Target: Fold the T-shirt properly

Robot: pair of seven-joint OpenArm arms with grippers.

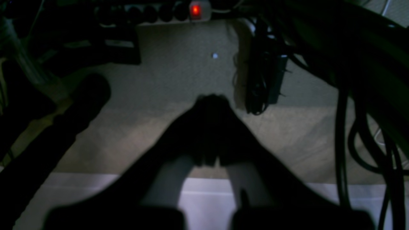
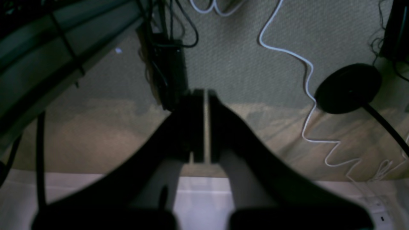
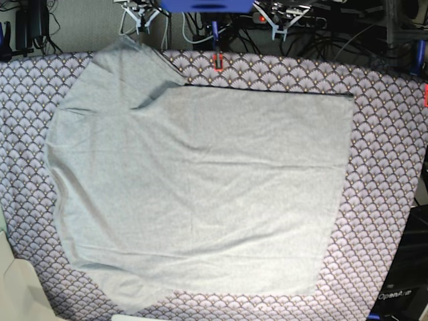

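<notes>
Across the patterned tabletop (image 3: 388,134), grey T-shirt (image 3: 200,187) spread flat; beyond its top edge, left claw (image 1: 209,127) and right claw (image 2: 201,126) clenched, empty.

The T-shirt (image 3: 200,187) is a plain light heather-grey with no print — it lies on a tablecloth (image 3: 391,154) patterned in purple fan scales — while a power strip's switch (image 1: 195,10) glows red.

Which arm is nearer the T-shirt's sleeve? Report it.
Right. The right arm sits just beyond the table's far edge, close behind the sleeve; the left arm sits beyond the same edge, far along it toward the T-shirt's other end.
</notes>
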